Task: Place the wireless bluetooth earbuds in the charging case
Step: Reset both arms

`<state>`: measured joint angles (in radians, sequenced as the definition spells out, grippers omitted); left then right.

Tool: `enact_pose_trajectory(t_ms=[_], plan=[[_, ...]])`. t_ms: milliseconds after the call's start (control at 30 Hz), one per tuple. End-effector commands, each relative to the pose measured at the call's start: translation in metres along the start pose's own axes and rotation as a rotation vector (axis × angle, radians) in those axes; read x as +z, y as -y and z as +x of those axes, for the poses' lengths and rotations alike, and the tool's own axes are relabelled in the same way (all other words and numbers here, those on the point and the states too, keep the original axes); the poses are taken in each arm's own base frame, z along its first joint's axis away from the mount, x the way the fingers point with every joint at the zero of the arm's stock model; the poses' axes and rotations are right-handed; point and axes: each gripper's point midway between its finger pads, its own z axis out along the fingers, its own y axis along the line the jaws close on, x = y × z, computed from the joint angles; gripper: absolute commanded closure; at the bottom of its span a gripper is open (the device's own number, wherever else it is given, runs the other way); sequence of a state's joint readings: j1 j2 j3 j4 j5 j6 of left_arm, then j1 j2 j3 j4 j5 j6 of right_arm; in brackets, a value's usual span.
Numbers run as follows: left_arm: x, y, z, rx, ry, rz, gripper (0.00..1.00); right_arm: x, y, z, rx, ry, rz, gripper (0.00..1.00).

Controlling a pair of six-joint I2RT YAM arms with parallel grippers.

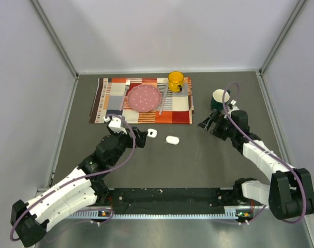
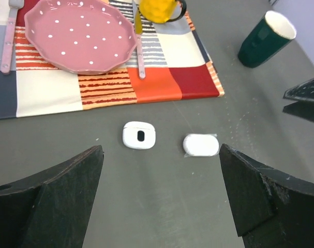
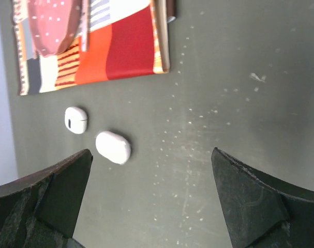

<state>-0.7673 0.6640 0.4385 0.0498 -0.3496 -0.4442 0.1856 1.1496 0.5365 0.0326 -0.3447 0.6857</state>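
Two white cases sit on the bare desk just right of the left claw: slotted case, then closed case, its long axis left-right. The left arm is nearer; the right claw is well apart. Both claws gape wide and hold nothing. No earbuds can be made out, possibly because they are inside the cases.

Grey table — placemat, two cases; cup
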Motion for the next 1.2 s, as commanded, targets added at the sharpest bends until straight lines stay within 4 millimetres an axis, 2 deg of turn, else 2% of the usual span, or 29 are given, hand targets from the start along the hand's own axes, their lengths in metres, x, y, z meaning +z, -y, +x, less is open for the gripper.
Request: enact_pose_trajectory(t_ms=[0,67,100,133,167,200,233,267,367,467,700,800,867,967,1067,1100,1167], plan=[[-0.008,-0.014,0.002,0.126,-0.064,-0.033,0.01,-0.021,0.013,-0.023,-0.098,0.114,0.100,0.01],[-0.007,-0.038,0.003,0.111,-0.070,-0.101,0.01,-0.034,0.032,-0.042,-0.148,0.234,0.216,0.01],[-0.006,-0.042,0.003,0.094,-0.073,-0.095,0.01,-0.039,0.039,-0.043,-0.160,0.266,0.247,0.01],[-0.007,-0.048,0.003,0.076,-0.071,-0.086,0.01,-0.052,0.036,-0.054,-0.183,0.344,0.254,0.01],[-0.006,-0.059,-0.001,0.047,-0.067,-0.079,0.01,-0.061,0.044,-0.064,-0.205,0.409,0.304,0.01],[-0.006,-0.064,-0.008,0.037,-0.041,-0.077,0.01,-0.066,0.050,-0.064,-0.216,0.438,0.324,0.01],[-0.006,-0.072,-0.008,0.027,-0.031,-0.092,0.01,-0.078,0.044,-0.072,-0.238,0.505,0.311,0.01],[-0.007,-0.084,-0.013,0.011,-0.017,-0.117,0.01,-0.084,0.047,-0.076,-0.277,0.540,0.330,0.01],[-0.005,-0.095,-0.018,-0.022,-0.002,-0.144,0.01,-0.092,0.050,-0.080,-0.377,0.639,0.311,0.01],[-0.004,-0.108,-0.020,-0.069,-0.003,-0.236,0.01,-0.092,0.068,-0.074,-0.443,0.642,0.374,0.01],[-0.007,-0.118,-0.007,-0.076,-0.045,-0.288,0.01,-0.097,0.088,-0.073,-0.466,0.690,0.489,0.01],[-0.009,-0.114,-0.008,-0.078,-0.032,-0.266,0.01,-0.099,0.091,-0.075,-0.482,0.733,0.504,0.01],[-0.011,-0.112,-0.014,-0.080,0.001,-0.255,0.01,-0.102,0.088,-0.083,-0.517,0.766,0.512,0.01],[-0.016,-0.108,-0.021,-0.082,0.046,-0.239,0.01,-0.105,0.095,-0.090,-0.553,0.808,0.565,0.01],[-0.017,-0.108,-0.027,-0.061,0.107,-0.222,0.01,-0.094,0.107,-0.079,-0.602,0.768,0.577,0.01],[-0.018,-0.109,-0.025,-0.061,0.113,-0.225,0.01,-0.096,0.101,-0.084,-0.625,0.802,0.559,0.01],[-0.020,-0.110,-0.027,-0.053,0.121,-0.228,0.01,-0.090,0.103,-0.081,-0.660,0.787,0.553,0.01]])
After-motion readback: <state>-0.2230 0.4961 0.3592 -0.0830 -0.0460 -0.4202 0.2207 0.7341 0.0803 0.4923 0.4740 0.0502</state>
